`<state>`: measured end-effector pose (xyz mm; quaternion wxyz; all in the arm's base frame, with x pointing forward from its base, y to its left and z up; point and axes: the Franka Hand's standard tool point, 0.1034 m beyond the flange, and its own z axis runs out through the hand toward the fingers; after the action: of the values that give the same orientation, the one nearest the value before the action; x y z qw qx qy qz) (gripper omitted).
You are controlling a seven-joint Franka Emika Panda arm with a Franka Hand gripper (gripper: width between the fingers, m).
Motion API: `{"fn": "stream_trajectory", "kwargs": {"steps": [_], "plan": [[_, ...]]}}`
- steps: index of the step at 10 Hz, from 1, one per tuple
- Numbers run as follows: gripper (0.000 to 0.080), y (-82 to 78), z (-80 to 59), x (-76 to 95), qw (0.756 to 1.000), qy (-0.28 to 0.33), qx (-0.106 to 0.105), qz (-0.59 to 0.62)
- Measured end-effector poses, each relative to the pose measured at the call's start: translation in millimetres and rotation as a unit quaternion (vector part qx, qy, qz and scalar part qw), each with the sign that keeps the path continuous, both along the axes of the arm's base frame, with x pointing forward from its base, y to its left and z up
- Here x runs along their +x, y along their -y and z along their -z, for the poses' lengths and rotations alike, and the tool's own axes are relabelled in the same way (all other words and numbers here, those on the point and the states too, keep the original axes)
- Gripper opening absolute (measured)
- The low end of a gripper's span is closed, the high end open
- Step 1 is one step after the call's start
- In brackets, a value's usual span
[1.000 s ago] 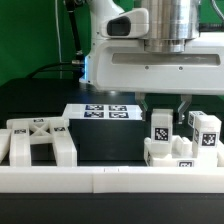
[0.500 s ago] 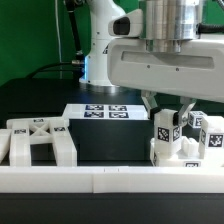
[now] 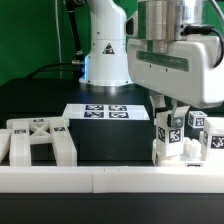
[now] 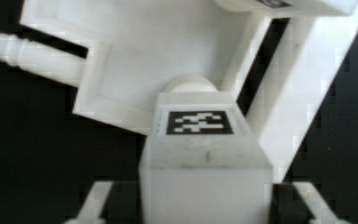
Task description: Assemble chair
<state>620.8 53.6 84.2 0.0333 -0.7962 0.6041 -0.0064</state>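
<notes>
My gripper [image 3: 172, 116] is at the exterior view's right, low over a cluster of white chair parts. It is shut on an upright white chair post [image 3: 167, 128] with a square tag, which is slightly tilted. In the wrist view the same post [image 4: 199, 150] fills the space between my fingers [image 4: 101, 200], and my gripper [image 4: 202, 208] is at its near end. Beyond it lies a larger white chair part [image 4: 149, 60] with a round peg [image 4: 25, 52]. More tagged chair blocks [image 3: 200, 128] stand right beside the post.
A blocky chair part with a crossed top [image 3: 38, 140] sits at the exterior view's left. The marker board [image 3: 100, 111] lies behind the middle. A long white border rail [image 3: 100, 180] runs along the front. The arm's base [image 3: 105, 55] stands at the back.
My hand has turned and shifted to the exterior view's right. The tagged post moved and tilted with it.
</notes>
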Motion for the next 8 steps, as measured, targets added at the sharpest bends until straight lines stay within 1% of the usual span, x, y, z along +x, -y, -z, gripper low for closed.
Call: {"fn": "stream_trajectory", "kwargs": {"steps": [1, 2, 4, 5, 6, 7, 8], "plan": [[0.0291, -0.1, 0.1, 0.2, 0.998, -0.002, 0.003, 0.061], [0.0291, -0.1, 0.1, 0.2, 0.997, -0.003, 0.004, 0.077], [0.0304, 0.2, 0.2, 0.2, 0.999, -0.002, 0.002, 0.048], [0.0482, 2.3, 0.1, 0.5, 0.999, -0.001, 0.001, 0.035], [0.0482, 3.1, -0.4, 0.9, 1.0, 0.0, -0.001, 0.007], [0.0617, 1.8, -0.3, 0.8, 0.999, 0.002, -0.004, -0.047], [0.064, -1.3, 0.1, 0.2, 0.995, 0.004, -0.006, -0.097]]}}
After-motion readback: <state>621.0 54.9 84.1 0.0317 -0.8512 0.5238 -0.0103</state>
